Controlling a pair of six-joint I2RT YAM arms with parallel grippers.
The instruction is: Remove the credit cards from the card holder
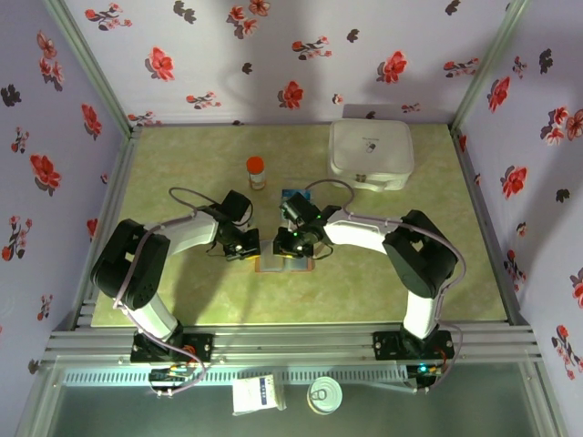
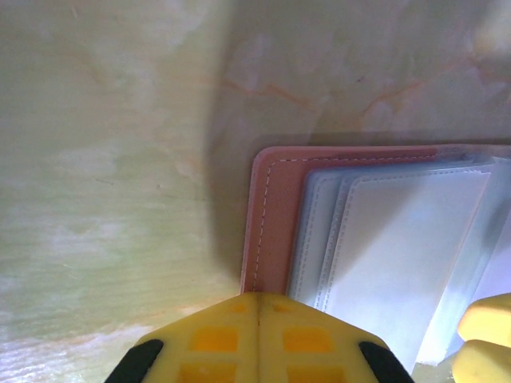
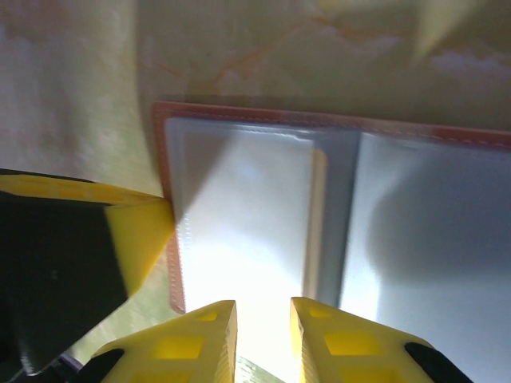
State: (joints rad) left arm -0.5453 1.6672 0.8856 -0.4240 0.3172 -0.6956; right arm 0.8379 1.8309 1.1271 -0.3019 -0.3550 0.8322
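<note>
The card holder (image 3: 335, 215) is lying open and flat on the table (image 1: 182, 291), midway between the two arms, showing its brown border and its blue-grey pocket panels. The left tool (image 2: 258, 339) is sitting fully closed at the holder's border by one corner, apparently pinning it to the table. The right tool (image 3: 263, 331) is hovering low over the near edge of a pocket panel with its fingers only narrowly parted, and nothing is showing clamped between them. A thin tan-yellow card (image 3: 318, 211) edge is peeking out beside the fold. Beyond the holder, a small blue piece (image 1: 293, 195) is lying on the table; it may be a card already out, though it is too small to tell.

The step in hand is looking like a pinch on a card's exposed edge. Doing it well is meaning setting one finger on each face of the card alone, not the pocket fabric, then sliding it out along the pocket's opening while the left tool is pressing down, so the holder is neither lifting nor folding shut
</note>
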